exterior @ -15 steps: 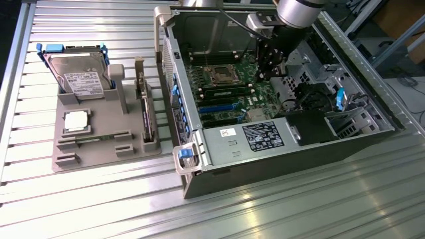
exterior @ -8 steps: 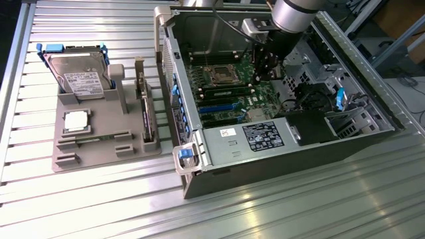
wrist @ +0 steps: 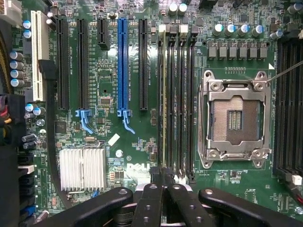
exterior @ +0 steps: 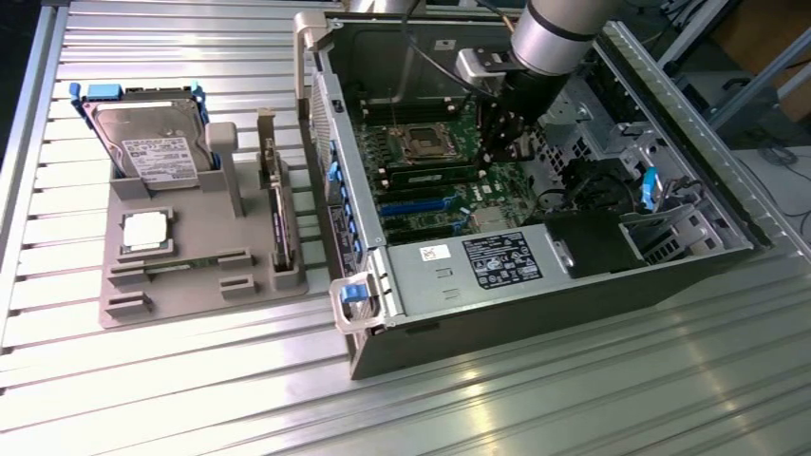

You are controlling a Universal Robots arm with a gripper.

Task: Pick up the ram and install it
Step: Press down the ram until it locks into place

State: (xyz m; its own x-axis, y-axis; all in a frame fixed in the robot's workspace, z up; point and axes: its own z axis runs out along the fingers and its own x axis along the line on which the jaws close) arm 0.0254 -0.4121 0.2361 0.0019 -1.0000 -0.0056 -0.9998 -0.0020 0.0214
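Note:
The ram [wrist: 164,104] is seen edge-on as a thin green strip. It stands upright in the memory slot furthest from the CPU socket [wrist: 234,120]. My gripper [wrist: 164,182] is shut, its black fingertips meeting over the near end of the strip's top edge. In the exterior view my gripper [exterior: 510,152] reaches down into the open computer case [exterior: 533,313]. There the ram [exterior: 428,175] lies as a dark stick on the motherboard, just below the CPU socket [exterior: 415,141].
A grey tray [exterior: 190,294] on the exterior view's left holds a hard drive [exterior: 152,147], a square silver CPU [exterior: 146,231] and an upright expansion card [exterior: 276,204]. Case walls, a power supply [exterior: 495,261] and cables ring the arm. More memory slots [wrist: 184,104] and blue-latched card slots [wrist: 123,66] flank the ram.

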